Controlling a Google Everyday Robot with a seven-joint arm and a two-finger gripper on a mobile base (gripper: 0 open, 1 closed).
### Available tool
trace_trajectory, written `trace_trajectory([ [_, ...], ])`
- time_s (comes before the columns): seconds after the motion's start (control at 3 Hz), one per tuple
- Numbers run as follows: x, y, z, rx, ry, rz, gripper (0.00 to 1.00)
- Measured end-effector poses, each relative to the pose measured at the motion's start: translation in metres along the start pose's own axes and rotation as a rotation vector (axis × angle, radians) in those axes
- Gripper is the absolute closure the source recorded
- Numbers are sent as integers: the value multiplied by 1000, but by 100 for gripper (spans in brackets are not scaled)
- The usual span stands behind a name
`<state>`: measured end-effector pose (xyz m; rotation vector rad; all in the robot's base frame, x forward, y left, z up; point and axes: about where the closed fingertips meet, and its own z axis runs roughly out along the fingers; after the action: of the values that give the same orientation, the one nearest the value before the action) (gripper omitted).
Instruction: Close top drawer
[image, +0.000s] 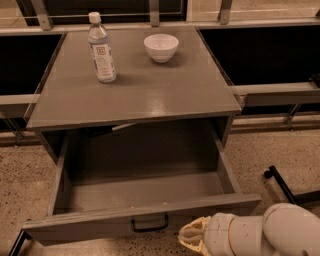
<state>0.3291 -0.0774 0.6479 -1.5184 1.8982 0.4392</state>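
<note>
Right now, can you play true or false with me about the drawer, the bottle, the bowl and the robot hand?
1. The top drawer is pulled open. True.
2. The water bottle lies on its side. False: it stands upright on the cabinet top.
3. The white bowl is inside the drawer. False: it sits on the cabinet top too.
4. The gripper is low in front of the drawer, right of its black handle. True.

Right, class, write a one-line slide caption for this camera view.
Pale robot gripper beside the black handle of the wide grey wooden top drawer, which stands open.
</note>
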Motion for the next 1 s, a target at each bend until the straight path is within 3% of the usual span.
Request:
trace_trajectory([
  [0.33,1,-26,19,31,20,-1,74],
  [1.0,-4,-34,29,75,25,-4,28],
])
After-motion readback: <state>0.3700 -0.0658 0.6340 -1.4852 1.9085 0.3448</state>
